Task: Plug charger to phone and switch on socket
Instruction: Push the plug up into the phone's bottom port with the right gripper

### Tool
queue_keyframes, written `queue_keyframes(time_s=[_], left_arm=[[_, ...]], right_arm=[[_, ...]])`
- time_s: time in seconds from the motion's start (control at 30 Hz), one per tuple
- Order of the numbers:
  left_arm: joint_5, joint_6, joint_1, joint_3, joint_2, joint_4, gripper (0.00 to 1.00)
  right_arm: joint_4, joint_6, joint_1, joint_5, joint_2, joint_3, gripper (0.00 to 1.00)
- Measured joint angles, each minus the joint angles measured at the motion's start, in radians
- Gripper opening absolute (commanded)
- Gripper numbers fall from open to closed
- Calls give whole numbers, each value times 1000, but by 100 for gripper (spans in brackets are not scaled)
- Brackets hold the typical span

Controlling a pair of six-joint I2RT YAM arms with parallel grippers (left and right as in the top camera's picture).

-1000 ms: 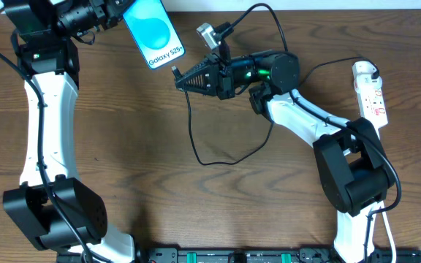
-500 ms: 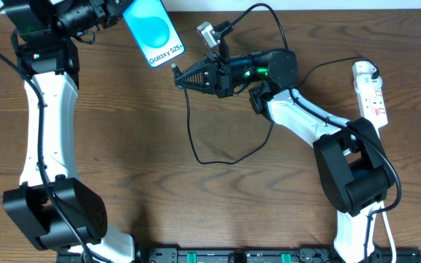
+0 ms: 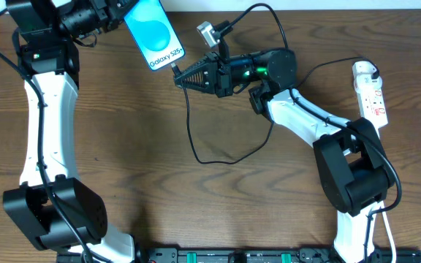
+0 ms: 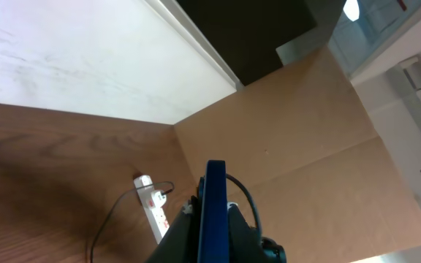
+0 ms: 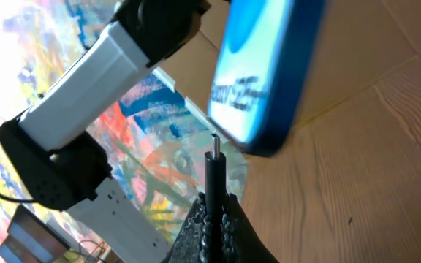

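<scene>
**Plug tip poised just short of the phone's lower edge**

The charger [image 3: 191,135] is two things to handle. Its plug body is short and rigid, ending in a thin metal plug tip [image 5: 214,142]. Its cable [image 3: 218,161] is long, limp and light, and trails in a loop over the tabletop [image 3: 145,197]. The rigid body is the only sensible place to hold it, and the right fingers [image 5: 196,230] are closed on it there. The tip stands straight out beyond them, free to enter a port. The metal tongue looks slender enough to bend if it is pushed in off-axis, so alignment matters more than force. The slack cable should drag very little.

The phone [image 3: 154,33] is held up off the tabletop near its far edge, with its blue screen facing the overhead camera. It is slim, stiff and probably smooth-sided, so it could slip or pivot under a push on one end. The left fingers [image 4: 177,235] are clamped on its front and back faces at the upper end. That leaves the lower edge exposed just beside the tip, though the port itself cannot be made out.

The socket [image 3: 369,91] lies well apart at the right side of the tabletop. Its switch position is too small to read.
</scene>
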Motion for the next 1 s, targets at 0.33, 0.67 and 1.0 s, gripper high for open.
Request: queue_keyframes(time_s=[0.33, 0.67, 1.0], left_arm=[[-11, 3, -1, 0, 0, 0, 7], [-18, 10, -6, 0, 0, 0, 7], [-26, 10, -26, 0, 0, 1, 7]], right_arm=[[-40, -25, 0, 11, 0, 0, 1], [-41, -28, 0, 13, 0, 0, 1], [-41, -29, -1, 3, 0, 0, 1]])
